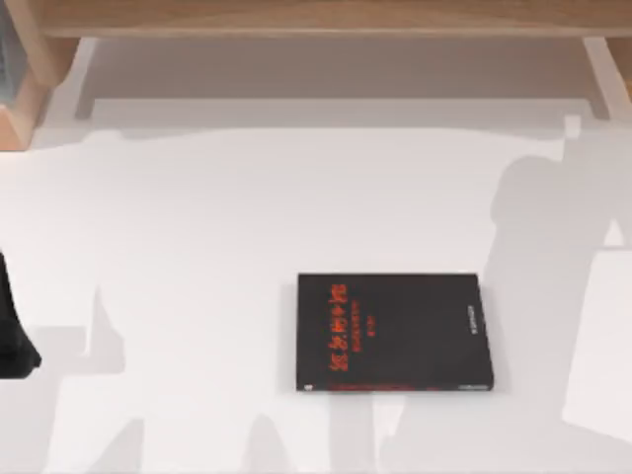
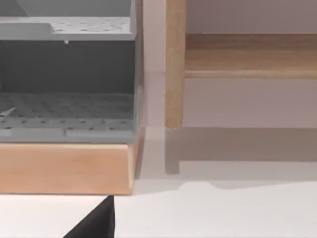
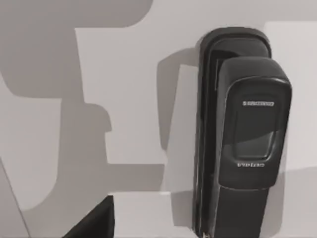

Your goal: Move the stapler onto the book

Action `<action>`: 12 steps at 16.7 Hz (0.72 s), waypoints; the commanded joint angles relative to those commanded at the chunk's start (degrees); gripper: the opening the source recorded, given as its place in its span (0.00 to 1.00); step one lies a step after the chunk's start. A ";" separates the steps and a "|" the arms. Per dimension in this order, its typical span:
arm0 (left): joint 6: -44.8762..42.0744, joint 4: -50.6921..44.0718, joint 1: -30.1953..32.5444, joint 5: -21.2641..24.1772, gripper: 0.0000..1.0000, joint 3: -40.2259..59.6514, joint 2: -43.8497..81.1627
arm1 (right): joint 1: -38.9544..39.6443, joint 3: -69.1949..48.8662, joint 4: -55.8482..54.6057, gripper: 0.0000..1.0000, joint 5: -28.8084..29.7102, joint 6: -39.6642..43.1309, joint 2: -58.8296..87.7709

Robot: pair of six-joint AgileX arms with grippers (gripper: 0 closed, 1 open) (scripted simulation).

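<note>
- book lies flat on the white table, right of centre, red characters up, nothing on top of it
- stapler is close under the right wrist cam, lying on the table surface, apart from the book afaict
- left arm sits at the table's left edge
- wooden shelf frame runs along the far edge, w/ a grey perforated rack in its left corner
- fingers on either gripper: can't tell

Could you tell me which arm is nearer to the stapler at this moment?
Right: its wrist camera looks closely at the stapler on the white table. The left arm sits at the table's left edge, facing a wooden shelf.
</note>
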State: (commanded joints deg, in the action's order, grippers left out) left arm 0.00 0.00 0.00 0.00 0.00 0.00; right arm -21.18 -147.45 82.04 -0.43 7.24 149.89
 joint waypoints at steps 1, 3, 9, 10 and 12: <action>0.00 0.00 0.00 0.00 1.00 0.00 0.00 | -0.01 0.31 -0.19 1.00 -0.01 0.03 -0.14; 0.00 0.00 0.00 0.00 1.00 0.00 0.00 | -0.05 1.67 -1.02 1.00 -0.02 0.18 -0.77; 0.00 0.00 0.00 0.00 1.00 0.00 0.00 | -0.27 8.56 -5.12 1.00 -0.24 0.62 -3.61; 0.00 0.00 0.00 0.00 1.00 0.00 0.00 | -0.29 9.62 -5.88 1.00 -0.23 0.65 -3.89; 0.00 0.00 0.00 0.00 1.00 0.00 0.00 | -0.28 11.31 -7.31 1.00 -0.14 0.63 -3.95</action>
State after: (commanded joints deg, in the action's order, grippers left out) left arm 0.00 0.00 0.00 0.00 0.00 0.00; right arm -21.46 -136.14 74.73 -0.57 7.86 145.94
